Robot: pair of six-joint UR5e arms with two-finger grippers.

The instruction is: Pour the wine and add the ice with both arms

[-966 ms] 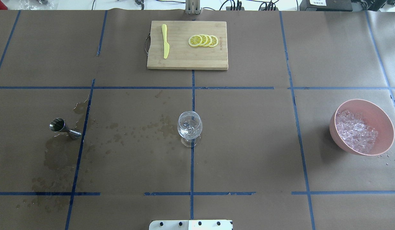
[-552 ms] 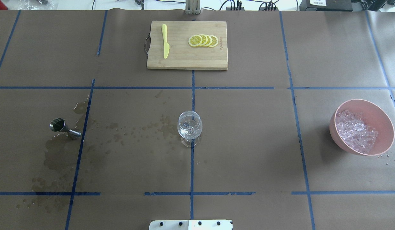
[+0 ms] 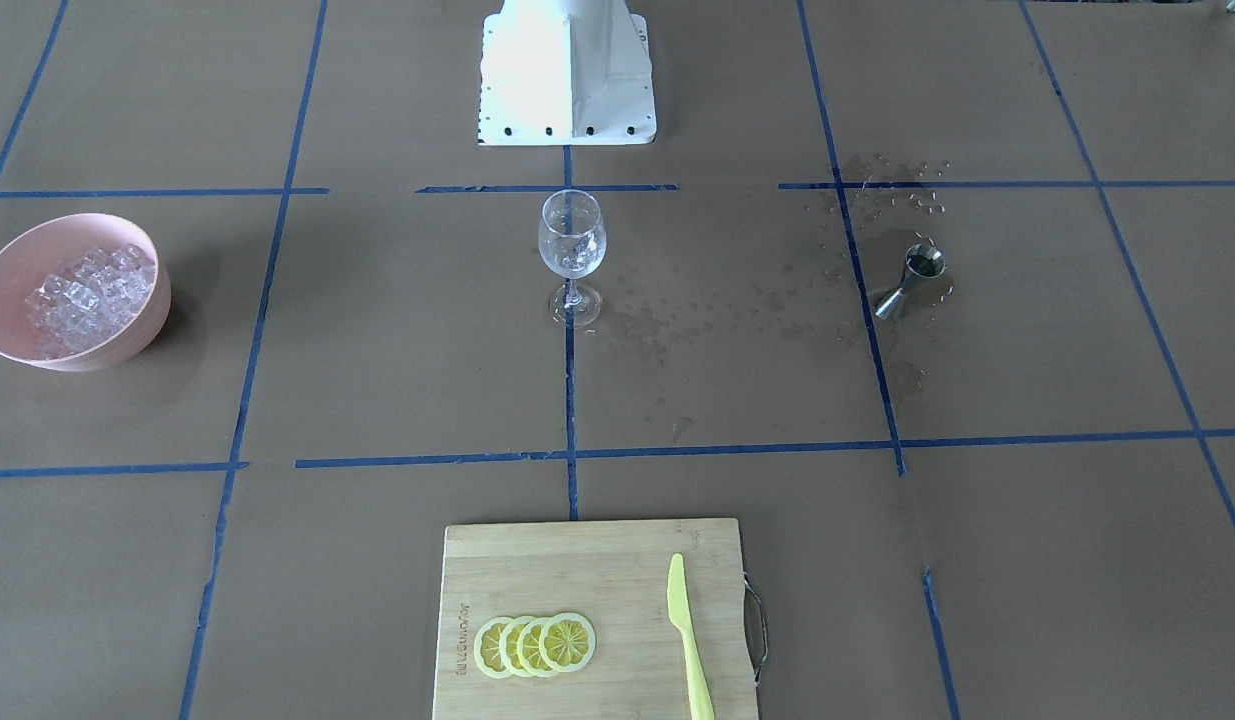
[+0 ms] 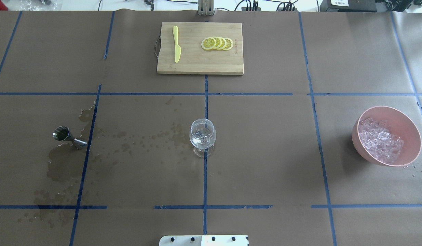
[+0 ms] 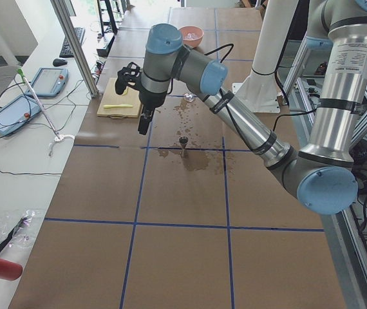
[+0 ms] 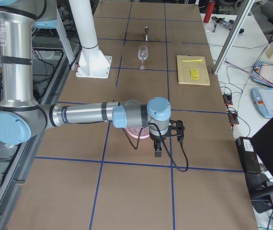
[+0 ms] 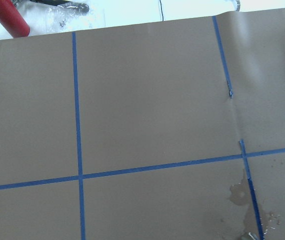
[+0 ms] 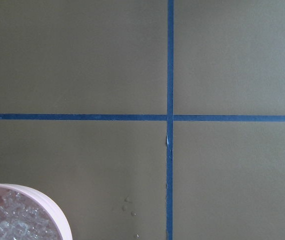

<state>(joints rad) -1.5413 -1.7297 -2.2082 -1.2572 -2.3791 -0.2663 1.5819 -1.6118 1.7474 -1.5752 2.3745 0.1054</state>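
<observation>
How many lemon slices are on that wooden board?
4. The lemon slices overlap in one row on the right half of the board in the overhead view, apart from the yellow knife. Another could hide underneath.

There were two arms, a left arm [image 5: 244, 119] and a right arm [image 6: 84, 115], one wine glass [image 4: 203, 135], one jigger [image 4: 68, 136], one pink bowl [image 4: 407, 123] of ice cubes [image 4: 380, 140] too many to count, one cutting board [image 4: 197, 61], one yellow knife [image 4: 176, 44] and four lemon slices [image 4: 217, 43].
</observation>
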